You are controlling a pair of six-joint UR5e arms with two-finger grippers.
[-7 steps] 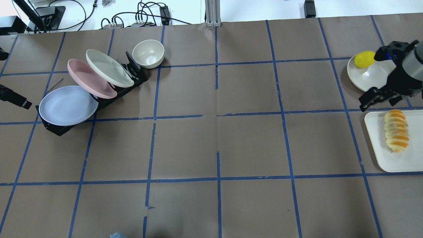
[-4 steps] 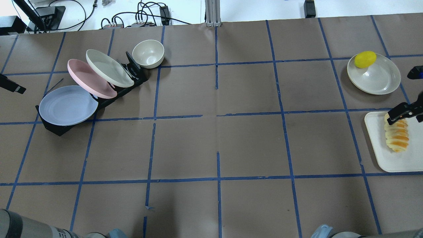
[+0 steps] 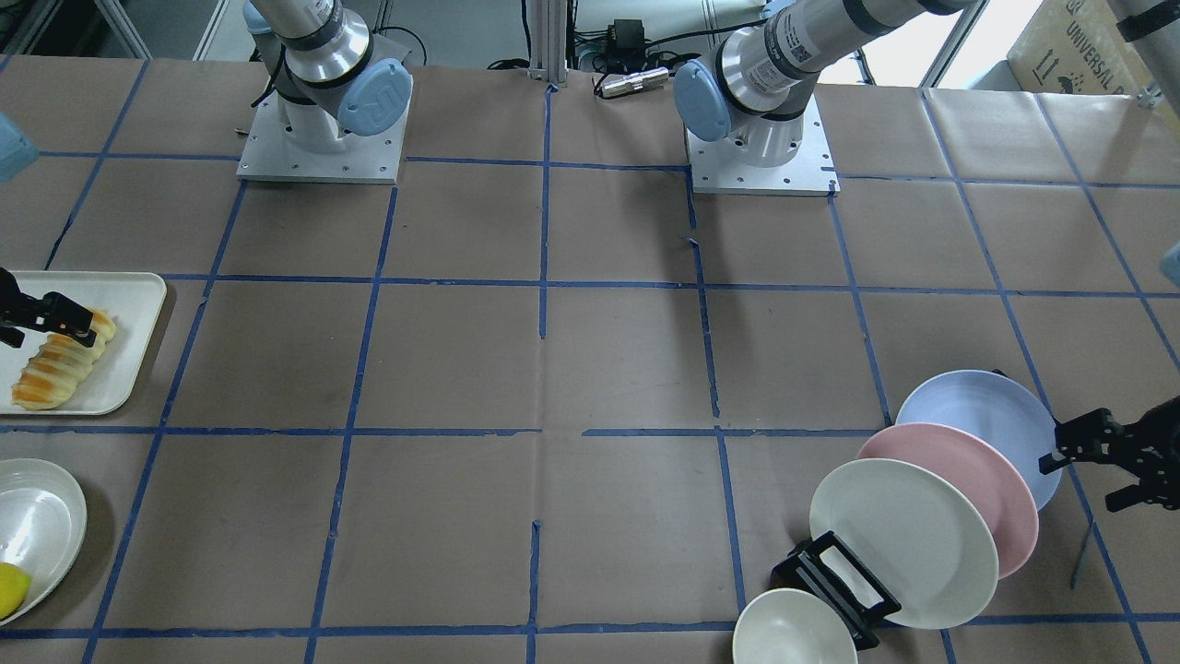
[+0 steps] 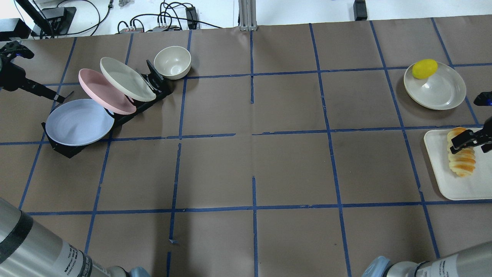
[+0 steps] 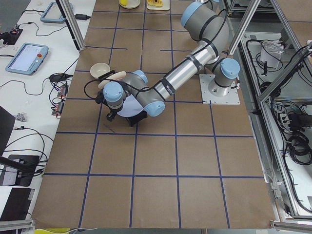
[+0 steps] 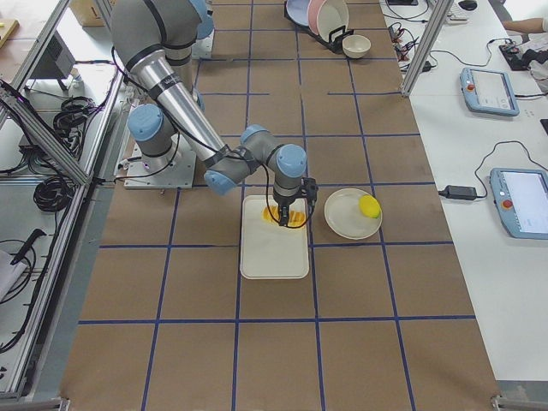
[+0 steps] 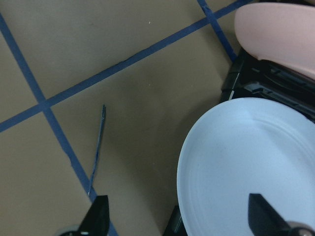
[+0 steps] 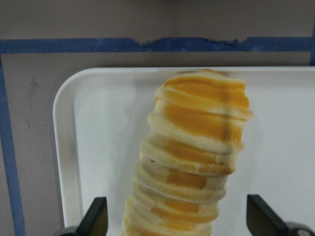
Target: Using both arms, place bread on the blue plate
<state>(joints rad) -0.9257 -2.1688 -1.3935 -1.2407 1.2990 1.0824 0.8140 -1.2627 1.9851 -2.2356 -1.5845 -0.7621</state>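
The bread (image 8: 197, 142) lies on the white tray (image 8: 98, 128), between the wide-open fingers of the right gripper (image 8: 178, 221), not gripped. The left gripper (image 7: 179, 219) hangs open and empty over the edge of the blue plate (image 7: 246, 157).

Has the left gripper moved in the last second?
Yes. In the overhead view, the left gripper went up and rightward, from left of the blue plate to its upper-left rim.

Bread (image 4: 461, 161) lies on a tray (image 4: 442, 181) at the counter's (image 4: 253, 161) right end, with a fruit (image 4: 424, 69) on a dish (image 4: 438, 94) beyond. At the left end, a rack (image 4: 69, 149) holds the nearest plate (image 4: 78, 122) lowest, two more plates (image 4: 103, 92) behind it and a bowl (image 4: 172, 62) beyond.
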